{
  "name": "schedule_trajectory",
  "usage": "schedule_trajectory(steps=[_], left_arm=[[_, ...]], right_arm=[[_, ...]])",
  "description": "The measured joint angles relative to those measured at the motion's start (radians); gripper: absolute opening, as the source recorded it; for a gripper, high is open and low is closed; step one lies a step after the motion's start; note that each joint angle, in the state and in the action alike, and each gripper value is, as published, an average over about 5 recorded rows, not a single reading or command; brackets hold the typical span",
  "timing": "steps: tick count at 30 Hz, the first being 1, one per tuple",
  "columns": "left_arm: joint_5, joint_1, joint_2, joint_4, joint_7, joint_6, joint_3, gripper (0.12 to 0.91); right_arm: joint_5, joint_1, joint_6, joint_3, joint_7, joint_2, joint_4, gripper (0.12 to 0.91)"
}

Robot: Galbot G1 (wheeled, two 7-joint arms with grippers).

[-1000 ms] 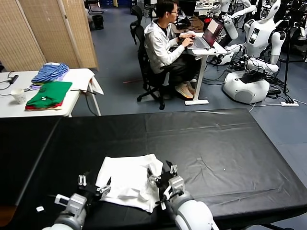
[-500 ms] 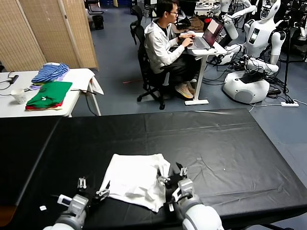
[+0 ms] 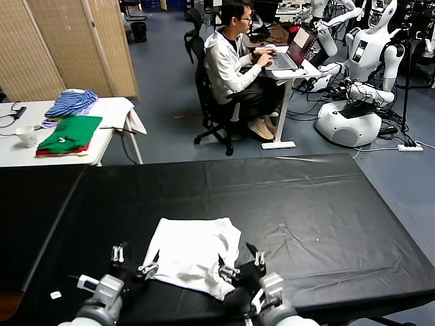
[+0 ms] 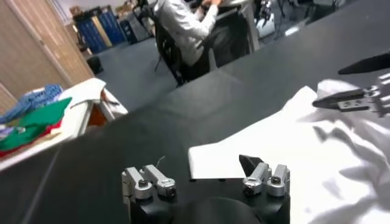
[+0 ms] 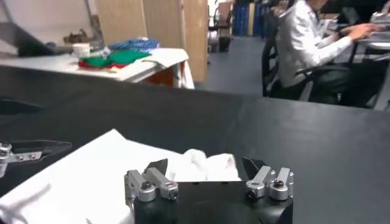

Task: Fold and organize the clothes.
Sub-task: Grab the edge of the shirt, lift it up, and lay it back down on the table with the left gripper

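Observation:
The clothes, one white T-shirt (image 3: 190, 251), lie loosely folded with the plain side up near the front edge of the black table (image 3: 306, 204). In the head view my left gripper (image 3: 134, 261) stands open at the shirt's near left corner. My right gripper (image 3: 240, 264) is open at the rumpled near right corner. Neither holds anything. The left wrist view has the left gripper (image 4: 204, 173) just short of the T-shirt's (image 4: 292, 146) edge. In the right wrist view the right gripper (image 5: 206, 169) faces a bunched lump of the T-shirt (image 5: 195, 165).
A white side table (image 3: 112, 109) at the far left carries green and red folded garments (image 3: 70, 132) and a blue-striped garment (image 3: 71, 102). A seated person (image 3: 234, 61) works at a laptop behind the table. A small white scrap (image 3: 56, 295) lies near the front left.
The T-shirt has shifted slightly right and away from me, into a tidier shape. My right gripper has drawn back toward the front edge, still open. The left gripper has barely moved.

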Motion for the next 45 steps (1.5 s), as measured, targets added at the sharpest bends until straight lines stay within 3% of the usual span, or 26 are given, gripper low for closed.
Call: schedule_trajectory(steps=[6, 11, 19, 22, 26, 31, 38, 42, 45], left_arm=[[-0.01, -0.017, -0.001, 0.009, -0.001, 0.001, 0.0, 0.907], [-0.033, -0.036, -0.002, 0.022, -0.005, 0.0, 0.0, 0.907], [-0.229, -0.068, -0.004, 0.04, -0.04, 0.025, -0.029, 0.907], [-0.287, -0.063, -0.01, 0.042, -0.012, 0.025, -0.043, 0.907], [-0.32, -0.061, -0.023, 0.063, 0.059, -0.003, -0.053, 0.907], [-0.352, -0.079, -0.042, 0.109, 0.137, -0.046, -0.072, 0.907], [-0.361, -0.098, -0.045, 0.19, 0.155, -0.092, -0.106, 0.907], [-0.359, -0.089, -0.039, 0.23, 0.166, -0.125, -0.112, 0.907], [-0.39, -0.086, -0.038, 0.243, 0.167, -0.121, -0.112, 0.907]], right_arm=[[-0.033, -0.033, -0.003, -0.035, 0.001, 0.004, 0.005, 0.907], [-0.054, -0.045, -0.049, -0.036, 0.021, -0.007, -0.018, 0.907], [-0.058, -0.074, -0.062, -0.014, 0.032, -0.016, 0.005, 0.907], [-0.058, -0.085, -0.062, -0.001, 0.031, -0.021, 0.021, 0.907], [-0.022, -0.103, -0.062, 0.019, 0.022, -0.023, 0.055, 0.907], [0.012, -0.129, -0.022, 0.05, -0.03, -0.022, 0.108, 0.907], [0.071, -0.165, 0.106, 0.105, -0.089, -0.023, 0.175, 0.907], [0.078, -0.179, 0.125, 0.118, -0.094, -0.021, 0.198, 0.907], [0.081, -0.183, 0.129, 0.124, -0.094, -0.02, 0.205, 0.907]])
